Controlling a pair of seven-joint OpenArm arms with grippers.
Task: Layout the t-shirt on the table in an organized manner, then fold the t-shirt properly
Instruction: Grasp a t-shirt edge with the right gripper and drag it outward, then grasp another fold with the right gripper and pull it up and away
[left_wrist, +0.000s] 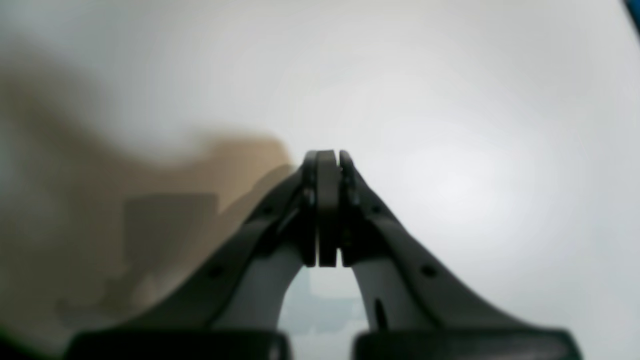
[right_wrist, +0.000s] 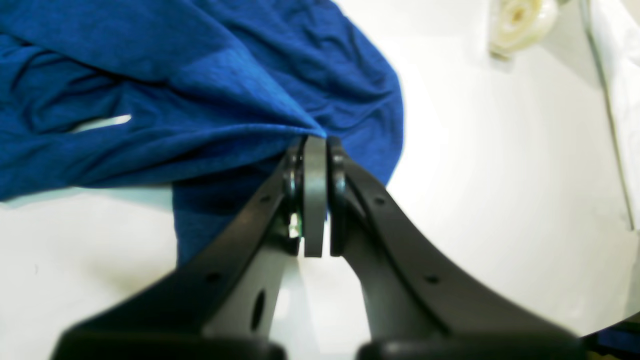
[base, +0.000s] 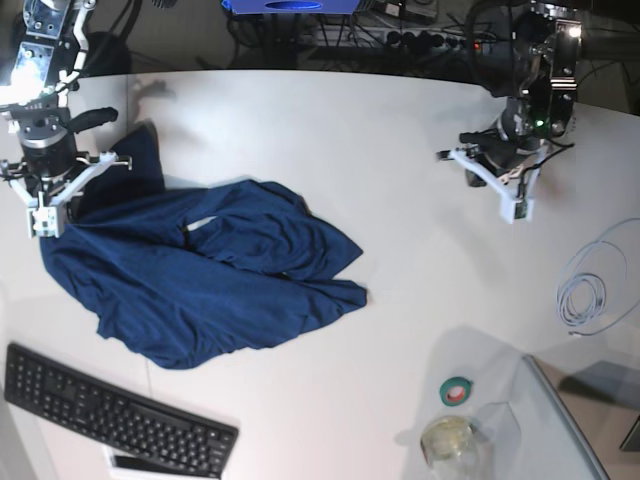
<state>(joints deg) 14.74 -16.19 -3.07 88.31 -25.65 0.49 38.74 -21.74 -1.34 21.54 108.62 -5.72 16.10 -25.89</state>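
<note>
The right pincer is pinching a bunched edge of the t-shirt, its dark jaws drawn together with cloth gathered between the tips. In the overhead view that pincer sits near the worktop's left edge, at the garment's outer left border. Holding there looks like a way to pull the fabric out toward that edge and flatten the heap, so the laying-out step seems to be in hand and folding is not yet begun.

The left pincer is pressed together on nothing, with only blurred pale surface beyond it. Seen from above, it hangs toward the far right corner of the worktop, well apart from the cloth, moving quickly.

The t-shirt lies crumpled across the left half of the worktop, with overlapping flaps and deep soft creases. It is a thin, limp knit in plain blue with a faint heathered grain, so it will likely drape and drag rather than hold any shape. The worktop is smooth, white and slightly glossy, with a curved far edge.

Near the front left corner rests a black keyboard. By the front right edge sit a roll of tape, a clear round jar and a coiled pale cable.
</note>
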